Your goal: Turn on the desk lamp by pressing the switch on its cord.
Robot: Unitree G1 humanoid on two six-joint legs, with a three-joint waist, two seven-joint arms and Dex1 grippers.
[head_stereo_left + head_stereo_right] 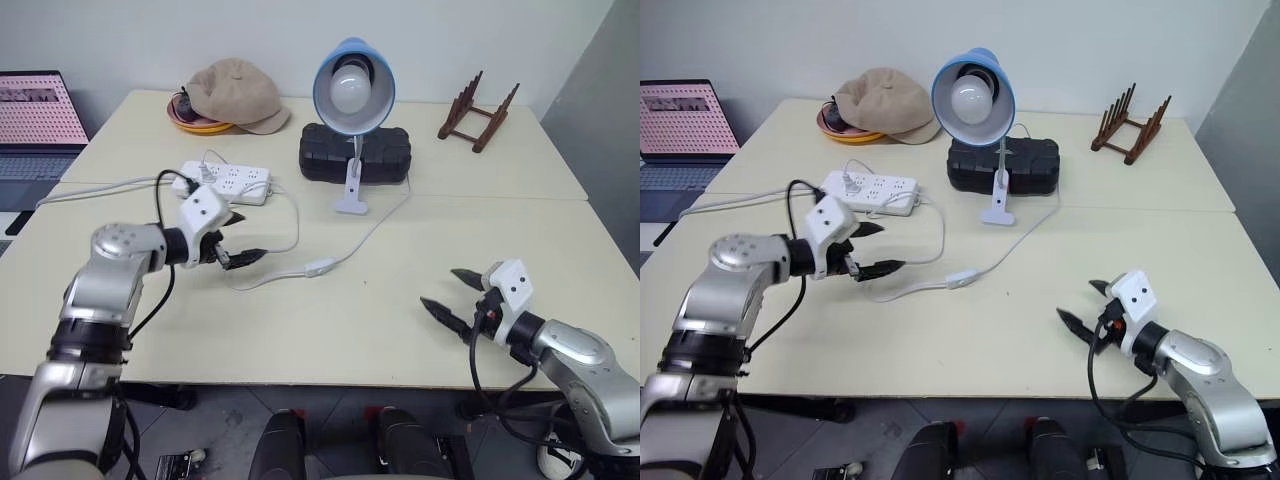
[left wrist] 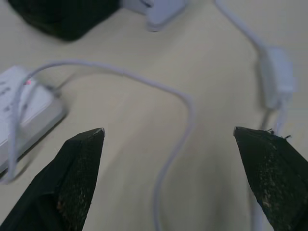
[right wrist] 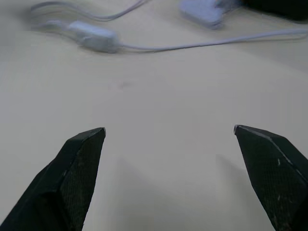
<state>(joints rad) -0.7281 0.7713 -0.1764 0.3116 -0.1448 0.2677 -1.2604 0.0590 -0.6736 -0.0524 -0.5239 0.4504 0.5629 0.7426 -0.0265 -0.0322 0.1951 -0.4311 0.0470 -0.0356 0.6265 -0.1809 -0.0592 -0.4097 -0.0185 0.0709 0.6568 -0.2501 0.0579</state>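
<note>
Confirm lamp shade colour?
Light blue; the lamp shade shows best in the left eye view.

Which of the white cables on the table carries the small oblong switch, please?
The thin white cord running from the desk lamp's white base carries the switch; the thicker cable leaves the white power strip toward the table's left edge.

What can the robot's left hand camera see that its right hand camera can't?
The left wrist view alone shows a corner of the power strip with a looping white cable running from it. The right wrist view alone shows a wide stretch of bare table ahead of its jaws. Both show the switch on the cord, the lamp's white base, a dark box, and a pair of black jaws standing open and holding nothing.
</note>
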